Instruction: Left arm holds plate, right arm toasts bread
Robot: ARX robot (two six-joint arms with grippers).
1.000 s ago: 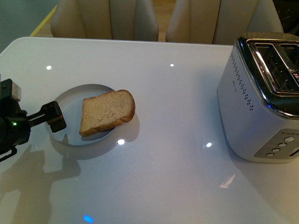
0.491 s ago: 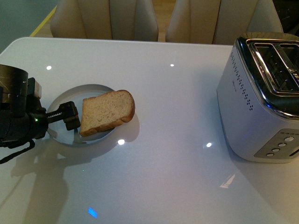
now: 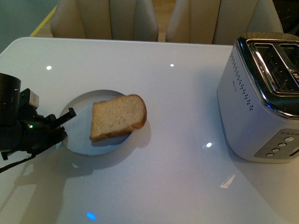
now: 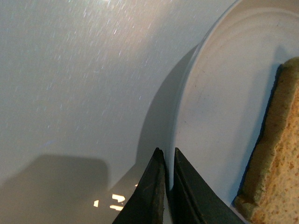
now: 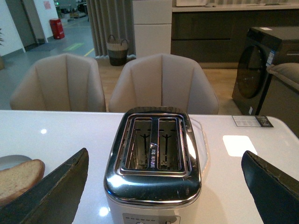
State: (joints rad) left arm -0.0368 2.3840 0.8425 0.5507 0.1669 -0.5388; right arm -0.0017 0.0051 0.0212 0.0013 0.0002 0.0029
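The pale grey-white plate point(image 3: 79, 112) sits on the white table at the left. The brown bread slice point(image 3: 117, 117) lies on its right part and overhangs the rim. My left gripper point(image 3: 64, 125) is shut on the plate's left rim. In the left wrist view its dark jaws pinch the plate's rim point(image 4: 180, 116), with the bread point(image 4: 275, 154) beside. My right gripper point(image 5: 163, 186) is open and empty, raised in front of the toaster point(image 5: 154, 163); the bread point(image 5: 18, 179) shows far off to one side. The right arm is out of the front view.
The silver two-slot toaster point(image 3: 261, 93) stands on the right of the front view, slots empty. Two beige chairs point(image 3: 159, 18) stand behind the table's far edge. The glossy tabletop point(image 3: 177, 154) carries light reflections.
The plate and bread have shifted right and toward the front with my left gripper, which has drawn back onto the plate's left rim and shut on it.
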